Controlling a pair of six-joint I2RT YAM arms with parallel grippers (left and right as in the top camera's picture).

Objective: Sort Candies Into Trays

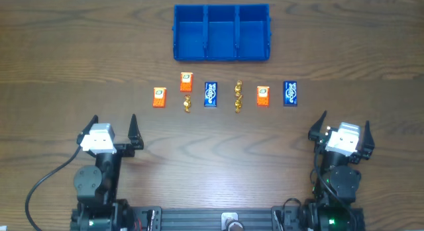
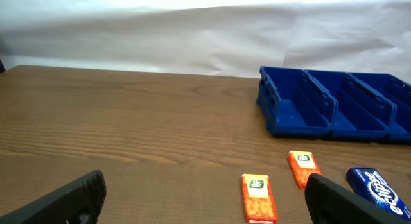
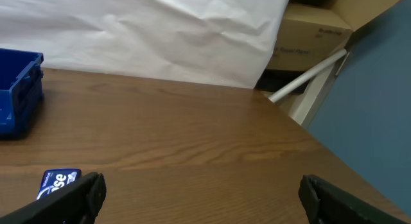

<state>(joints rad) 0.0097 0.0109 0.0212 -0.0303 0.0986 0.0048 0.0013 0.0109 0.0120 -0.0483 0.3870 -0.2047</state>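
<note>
- Nothing is sorted yet: the blue tray (image 1: 222,55) has three compartments, all bare
- Every candy lies in a loose row on the table, between the tray and my arms: three orange boxes (image 1: 159,97), two blue packs (image 1: 211,94) and three gold-wrapped sweets (image 1: 238,89)
- My left gripper (image 1: 113,122) is spread wide and holds nothing; my right gripper (image 1: 344,122) is the same, both well apart from the candies
- All eight pieces are left to do
- The surface is a brown wooden table (image 1: 66,59); behind it hangs a white sheet (image 2: 192,31), with a cardboard box (image 3: 318,34) and a blue wall (image 3: 379,108) off to my right
</note>
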